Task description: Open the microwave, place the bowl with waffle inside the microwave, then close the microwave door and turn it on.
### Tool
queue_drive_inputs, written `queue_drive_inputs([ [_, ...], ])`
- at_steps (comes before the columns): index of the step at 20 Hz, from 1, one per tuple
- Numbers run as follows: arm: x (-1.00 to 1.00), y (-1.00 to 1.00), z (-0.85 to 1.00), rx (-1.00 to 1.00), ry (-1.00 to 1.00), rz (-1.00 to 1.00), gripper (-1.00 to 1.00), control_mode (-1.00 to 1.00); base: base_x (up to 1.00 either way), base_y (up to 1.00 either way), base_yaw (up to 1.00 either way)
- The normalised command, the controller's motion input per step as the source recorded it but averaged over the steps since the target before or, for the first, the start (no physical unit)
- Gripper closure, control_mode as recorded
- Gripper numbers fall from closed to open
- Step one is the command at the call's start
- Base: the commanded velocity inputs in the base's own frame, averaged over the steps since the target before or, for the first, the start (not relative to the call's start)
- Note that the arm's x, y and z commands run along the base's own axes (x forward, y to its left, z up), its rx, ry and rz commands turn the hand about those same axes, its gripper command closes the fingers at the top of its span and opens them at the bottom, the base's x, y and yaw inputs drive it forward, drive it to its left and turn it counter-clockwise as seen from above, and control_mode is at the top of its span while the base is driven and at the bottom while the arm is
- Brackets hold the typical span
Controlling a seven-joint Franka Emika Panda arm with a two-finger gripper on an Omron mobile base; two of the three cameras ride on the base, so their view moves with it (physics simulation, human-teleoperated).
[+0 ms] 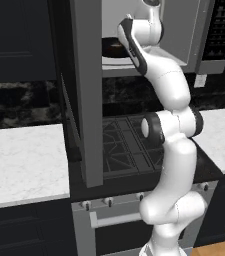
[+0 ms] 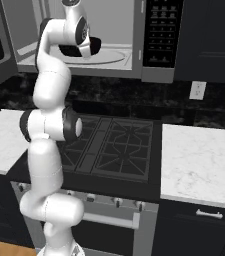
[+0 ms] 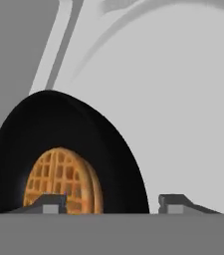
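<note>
The microwave (image 2: 159, 40) stands open above the stove. Its door (image 1: 86, 100) is swung out toward me and seen edge-on. Inside, the black bowl (image 3: 83, 144) rests on the pale turntable (image 3: 183, 99), holding the golden waffle (image 3: 63, 174). From the base views the bowl (image 1: 115, 47) (image 2: 91, 47) sits back from the cavity's front edge, just under my hand. My gripper (image 3: 114, 203) is open and straddles the bowl's rim. One fingertip (image 3: 54, 201) is over the waffle. The other fingertip (image 3: 175, 203) is outside the bowl over the turntable. The jaws are well apart and hold nothing.
A black gas stove (image 2: 114, 145) lies below the microwave, with white marble counters to its left (image 1: 24, 165) and right (image 2: 199, 165). The open door juts out over the stove's left side. My arm reaches up through the space in front of the cavity. A wall outlet (image 2: 197, 90) is at the right.
</note>
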Motion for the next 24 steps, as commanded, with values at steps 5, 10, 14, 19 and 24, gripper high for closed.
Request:
queue_drive_inputs([
  [5,-0.73,-0.08,-0.37,0.04,-0.44,0.14,-1.00,-1.00,0.00,0.00,0.00],
  [10,-1.00,-0.31,-0.51,0.12,-0.56,0.17,-1.00,-1.00,0.00,0.00,0.00],
  [14,-1.00,-0.34,-0.53,0.12,-0.53,0.15,-1.00,-1.00,0.00,0.00,0.00],
  [19,-1.00,-0.31,-0.23,0.07,-0.39,0.15,-1.00,-1.00,0.00,0.00,0.00],
  [24,-1.00,-0.23,0.01,-0.02,-0.15,0.17,-1.00,-1.00,0.00,0.00,0.00],
])
